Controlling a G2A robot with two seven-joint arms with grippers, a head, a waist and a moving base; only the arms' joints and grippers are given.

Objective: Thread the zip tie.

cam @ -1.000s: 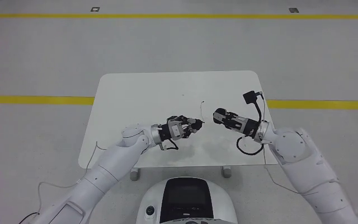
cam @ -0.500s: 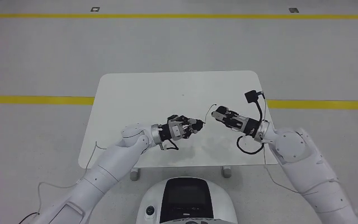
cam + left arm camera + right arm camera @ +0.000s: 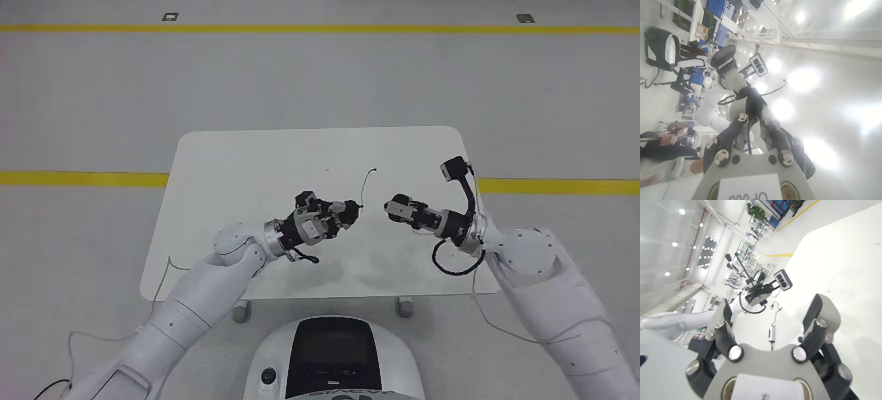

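Top view shows the thin black zip tie (image 3: pixel 365 187) pinched at its lower end by the clenched left gripper (image 3: pixel 348 211), above the middle of the white table (image 3: pixel 250 170), its free end curving toward the far edge. The right gripper (image 3: pixel 391 207) hangs near it, apart, fingers spread, grasping nothing.

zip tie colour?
The zip tie is black; best in left wrist view, held by left claw.

White table (image 3: pixel 240 165) on grey floor (image 3: pixel 100 100) w/ yellow stripes (image 3: pixel 300 28); plant (image 3: pixel 755 212) in bkgd.
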